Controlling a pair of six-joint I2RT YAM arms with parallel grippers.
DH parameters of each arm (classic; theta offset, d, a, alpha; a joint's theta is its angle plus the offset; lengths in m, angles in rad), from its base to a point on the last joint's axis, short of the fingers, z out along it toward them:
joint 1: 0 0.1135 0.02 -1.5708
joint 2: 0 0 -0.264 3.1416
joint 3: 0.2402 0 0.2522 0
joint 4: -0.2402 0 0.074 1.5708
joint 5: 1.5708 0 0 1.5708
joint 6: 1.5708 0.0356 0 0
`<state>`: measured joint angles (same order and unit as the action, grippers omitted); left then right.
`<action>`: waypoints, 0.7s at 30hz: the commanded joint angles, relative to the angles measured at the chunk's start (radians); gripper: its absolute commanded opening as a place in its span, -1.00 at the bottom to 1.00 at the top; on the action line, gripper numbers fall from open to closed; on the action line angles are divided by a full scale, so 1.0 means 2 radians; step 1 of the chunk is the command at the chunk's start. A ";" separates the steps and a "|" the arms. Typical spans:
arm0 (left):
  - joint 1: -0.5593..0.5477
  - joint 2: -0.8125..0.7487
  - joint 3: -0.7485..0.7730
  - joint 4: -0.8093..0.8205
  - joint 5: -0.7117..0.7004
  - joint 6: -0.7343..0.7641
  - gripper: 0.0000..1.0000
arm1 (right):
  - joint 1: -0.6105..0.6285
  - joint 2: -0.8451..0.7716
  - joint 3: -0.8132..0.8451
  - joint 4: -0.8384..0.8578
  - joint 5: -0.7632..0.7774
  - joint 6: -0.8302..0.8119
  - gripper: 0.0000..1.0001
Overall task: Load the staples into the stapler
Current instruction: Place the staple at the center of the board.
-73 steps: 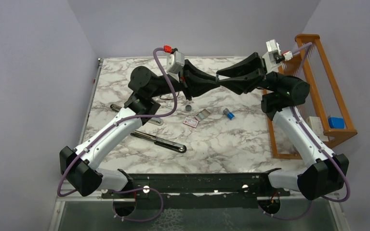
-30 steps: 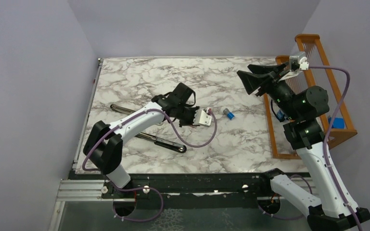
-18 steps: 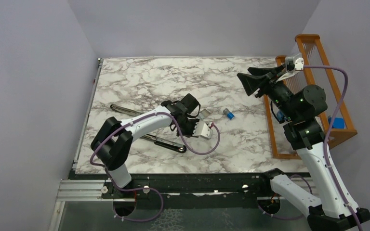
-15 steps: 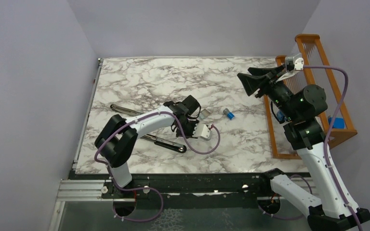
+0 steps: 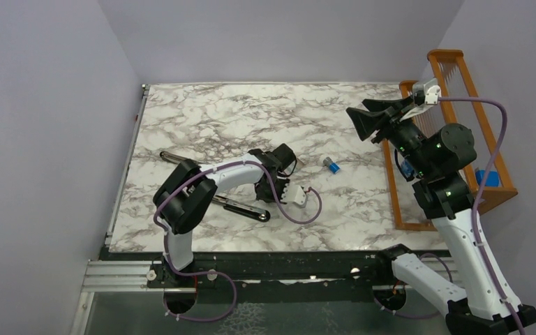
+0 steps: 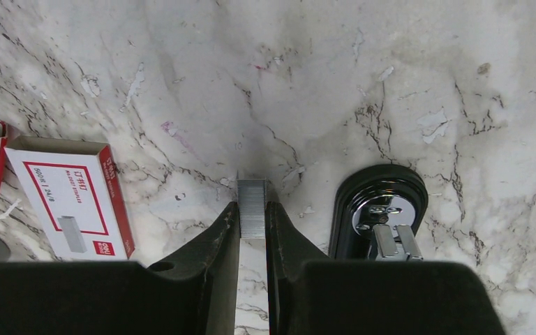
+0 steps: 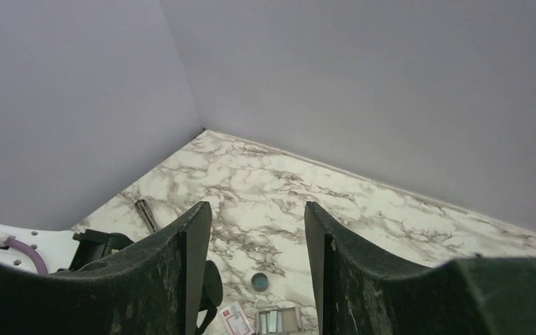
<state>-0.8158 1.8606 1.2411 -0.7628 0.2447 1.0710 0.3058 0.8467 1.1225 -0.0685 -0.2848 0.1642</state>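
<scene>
Moved in beside stapler (image 6: 379,209) with staples (image 6: 252,218) pinched in left gripper (image 6: 252,206), right gripper (image 7: 257,206) half open, empty, aloft. Strip picked; loading pending.

Silvery staples (image 6: 252,206), grey-veined marble table (image 6: 391,70) (red-trimmed box (image 6: 70,202))
</scene>
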 commanded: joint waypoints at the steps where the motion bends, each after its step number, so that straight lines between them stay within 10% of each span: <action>1: -0.005 0.016 0.025 -0.011 -0.020 0.007 -0.96 | 0.001 -0.010 0.015 -0.015 0.019 -0.018 0.08; 15: 0.015 0.033 0.012 -0.009 -0.093 0.043 -0.99 | 0.000 -0.002 0.021 -0.030 0.018 -0.032 0.08; 21: 0.016 0.036 0.007 -0.003 -0.093 0.044 -0.67 | 0.001 0.000 0.016 -0.029 0.014 -0.028 0.08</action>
<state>-0.7906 1.8977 1.2808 -0.7647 0.0803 1.1366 0.3058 0.8463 1.1286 -0.1162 -0.2573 0.1143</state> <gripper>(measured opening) 0.195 0.545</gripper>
